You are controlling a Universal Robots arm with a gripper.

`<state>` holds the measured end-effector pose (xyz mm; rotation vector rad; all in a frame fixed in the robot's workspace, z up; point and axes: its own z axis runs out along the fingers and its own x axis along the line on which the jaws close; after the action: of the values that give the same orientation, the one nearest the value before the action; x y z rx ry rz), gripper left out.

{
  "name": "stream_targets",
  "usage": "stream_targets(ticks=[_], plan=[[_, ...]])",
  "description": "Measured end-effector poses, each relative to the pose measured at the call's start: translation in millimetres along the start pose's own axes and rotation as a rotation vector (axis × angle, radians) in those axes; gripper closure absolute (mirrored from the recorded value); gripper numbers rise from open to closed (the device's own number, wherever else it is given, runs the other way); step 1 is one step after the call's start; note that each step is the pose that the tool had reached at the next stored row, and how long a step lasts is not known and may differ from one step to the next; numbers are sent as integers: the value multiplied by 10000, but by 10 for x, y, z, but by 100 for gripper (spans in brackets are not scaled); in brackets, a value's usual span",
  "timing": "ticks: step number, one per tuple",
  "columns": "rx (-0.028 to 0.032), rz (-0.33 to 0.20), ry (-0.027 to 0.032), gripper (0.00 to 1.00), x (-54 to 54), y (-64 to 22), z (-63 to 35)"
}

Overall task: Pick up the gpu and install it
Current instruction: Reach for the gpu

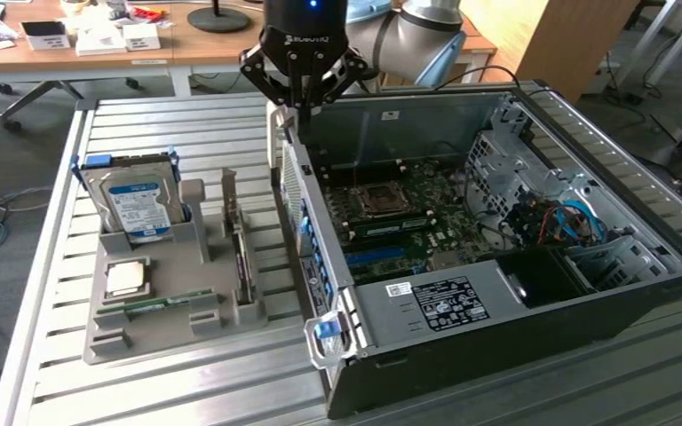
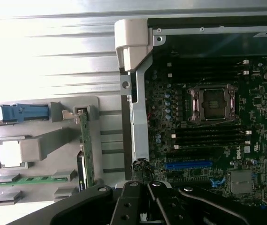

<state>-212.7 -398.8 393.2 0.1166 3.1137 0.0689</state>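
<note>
The gpu (image 1: 239, 253) stands on its edge in a slot of the grey holder (image 1: 187, 328), its silver bracket at the far end. In the wrist view the gpu (image 2: 86, 154) appears as a thin green-edged card. My gripper (image 1: 305, 99) hangs shut and holding nothing above the open computer case's (image 1: 625, 293) back corner, to the exterior view's right of the gpu and well above it. The gripper's (image 2: 147, 199) dark fingers meet over the case wall. The motherboard (image 1: 407, 209) lies exposed with a blue slot (image 2: 188, 165).
The holder also carries a silver hard drive (image 1: 138, 204) with a blue label, a processor chip (image 1: 128, 278) and a green memory stick (image 1: 157, 304). Everything rests on a slatted metal table (image 1: 139, 124). A wooden desk (image 1: 139, 53) with small items stands behind.
</note>
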Motion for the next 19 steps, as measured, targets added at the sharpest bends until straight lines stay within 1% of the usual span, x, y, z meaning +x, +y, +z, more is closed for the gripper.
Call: stream_targets(ticks=[9,19], plan=[[0,0,0,89,105,-8,-3],[0,0,-4,89,274,-20,-7]])
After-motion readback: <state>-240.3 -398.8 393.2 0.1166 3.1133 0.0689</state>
